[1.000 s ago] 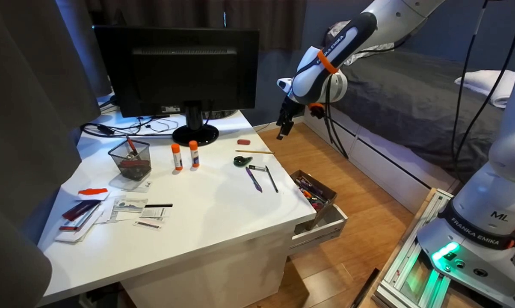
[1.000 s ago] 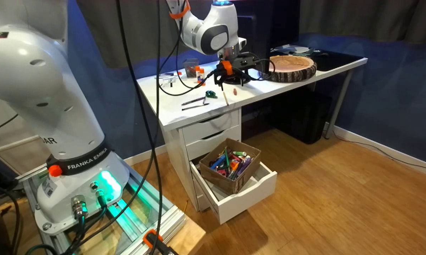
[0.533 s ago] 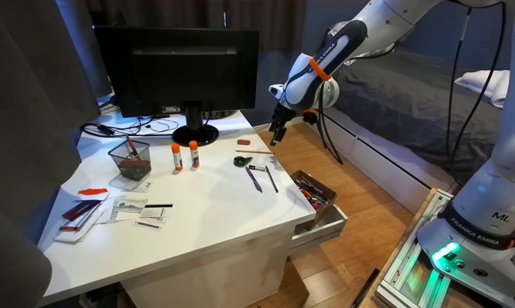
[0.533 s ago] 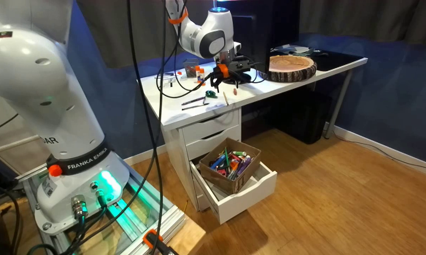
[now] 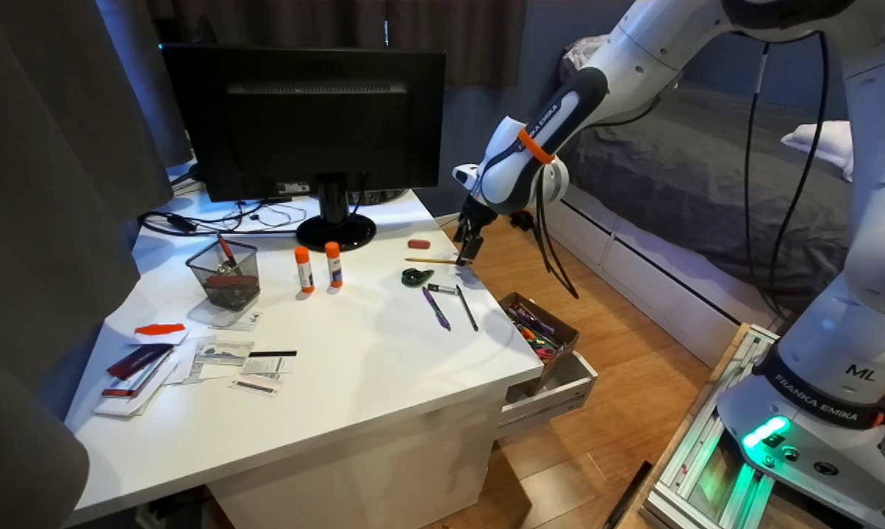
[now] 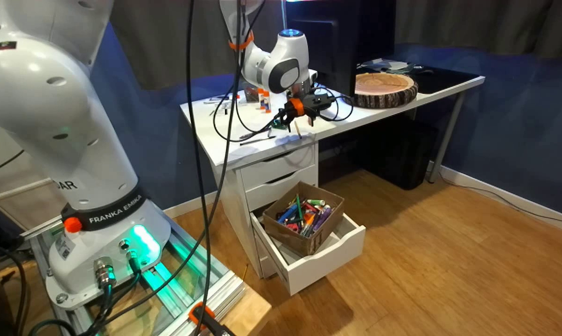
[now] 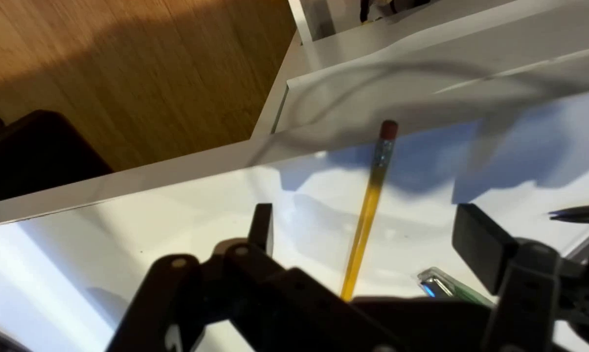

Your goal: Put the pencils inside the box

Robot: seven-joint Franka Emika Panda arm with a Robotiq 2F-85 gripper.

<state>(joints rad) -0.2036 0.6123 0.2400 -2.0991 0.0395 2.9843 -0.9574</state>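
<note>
A yellow pencil [image 7: 365, 220] with a red eraser end lies on the white desk near its edge; it shows in both exterior views [image 5: 429, 260] [image 6: 298, 131]. My gripper [image 7: 368, 229] is open above the desk, its fingers on either side of the pencil and apart from it. In the exterior views the gripper [image 5: 466, 258] [image 6: 300, 124] is low over the pencil's eraser end. A black pencil or pen [image 5: 467, 307] and a purple pen [image 5: 436, 308] lie nearby. The brown cardboard box [image 6: 285, 237], filled with pens and markers, sits tilted in an open drawer.
The open drawer [image 6: 325, 263] juts out below the desk edge. A green tape dispenser [image 5: 417, 276], a red eraser [image 5: 418, 244], glue sticks [image 5: 304, 270] and a mesh cup [image 5: 226, 279] stand or lie on the desk. A monitor [image 5: 303, 117] stands behind.
The arm has come down and moved toward the desk. The gripper is now at the yellow pencil's eraser end, lower than before. The objects on the desk have not moved.
</note>
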